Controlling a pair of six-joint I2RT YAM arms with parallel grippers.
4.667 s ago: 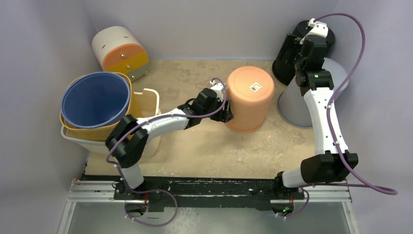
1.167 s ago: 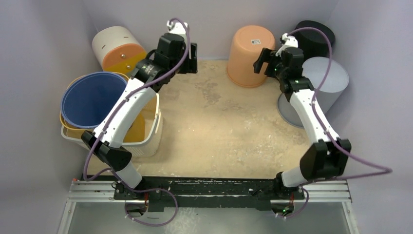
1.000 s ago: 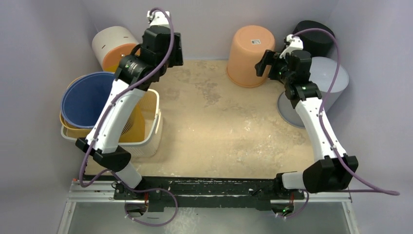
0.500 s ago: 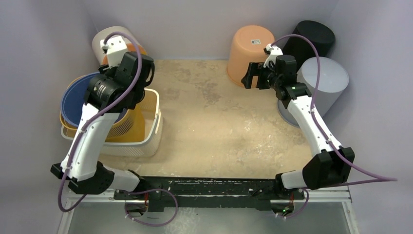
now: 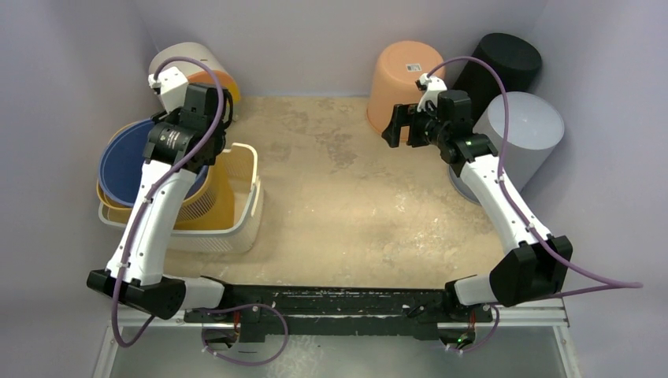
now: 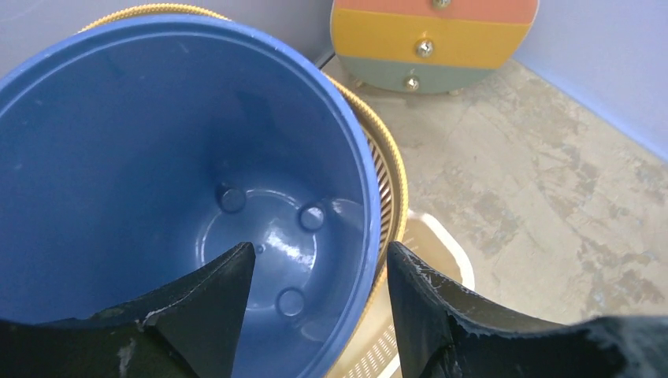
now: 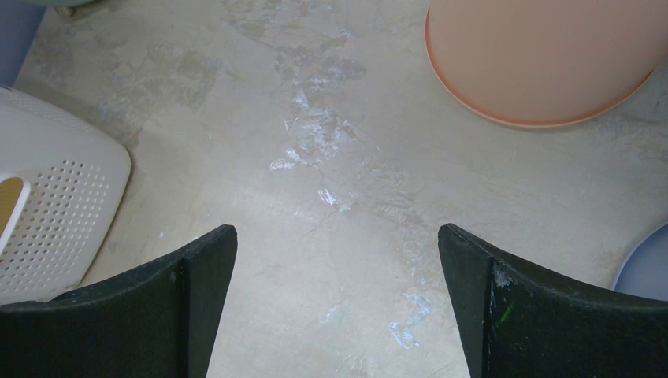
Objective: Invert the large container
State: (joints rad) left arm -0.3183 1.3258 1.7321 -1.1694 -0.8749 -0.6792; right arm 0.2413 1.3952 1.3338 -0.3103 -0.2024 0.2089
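Well, on the left the blue bucket stands mouth up, tucked inside a yellow basket that sits in a white basket. It looks like the big thing to flip (the orange bucket at the back already has its bottom up). The left gripper hangs over the edge of the blue bucket with its jaws part open and nothing in them, and the rim runs between the two fingers. If it bites the rim and pulls, the yellow basket may come up too, because the bucket seems to sit snug in it. The rim looks thin and smooth, so the bucket could slip out when it tips. There is not much room either. The side wall and the round drawer box are near, and a swinging bucket could bump them. On the right, the right gripper is open wide and holds nothing. It hangs above the table near the orange bucket, and a careless move back could knock that bucket over.
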